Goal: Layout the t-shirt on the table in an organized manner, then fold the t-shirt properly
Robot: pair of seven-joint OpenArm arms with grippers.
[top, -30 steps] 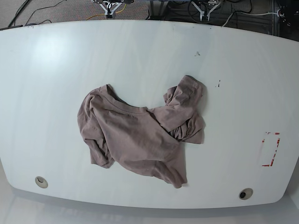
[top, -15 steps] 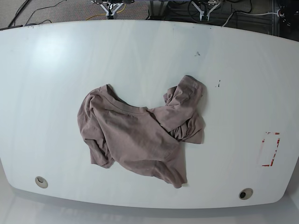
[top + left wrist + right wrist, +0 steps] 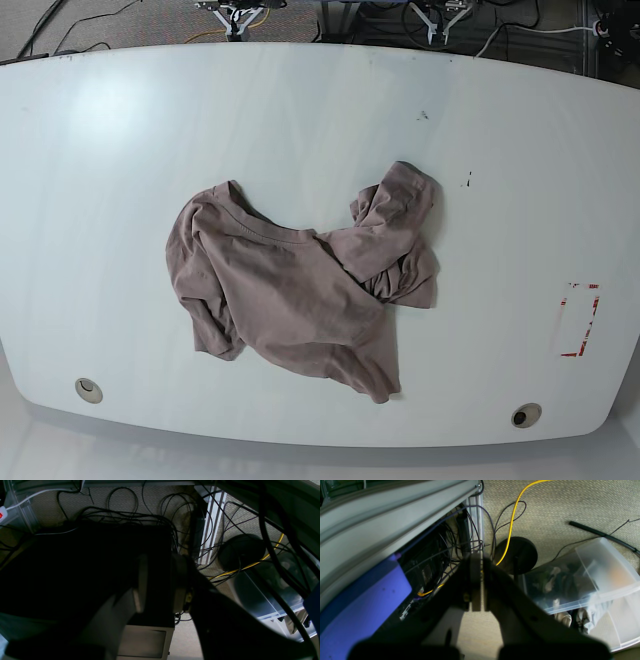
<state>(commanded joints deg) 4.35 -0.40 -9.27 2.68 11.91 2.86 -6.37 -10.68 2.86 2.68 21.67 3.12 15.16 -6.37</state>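
No legible text, labels, brands or numbers appear in any view. The table (image 3: 100, 150) bears red tape marks (image 3: 578, 320), possibly a bracket outline, without characters.

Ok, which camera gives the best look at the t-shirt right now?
The base view: the whole t-shirt lies crumpled on the table, seen from above. Both wrist views show none of it, only floor, cables, boxes, a plastic bin, metal frame parts and their own claws.

Base view looks down on the table (image 3: 120, 150); both wrist views face floor cables (these two overlap).
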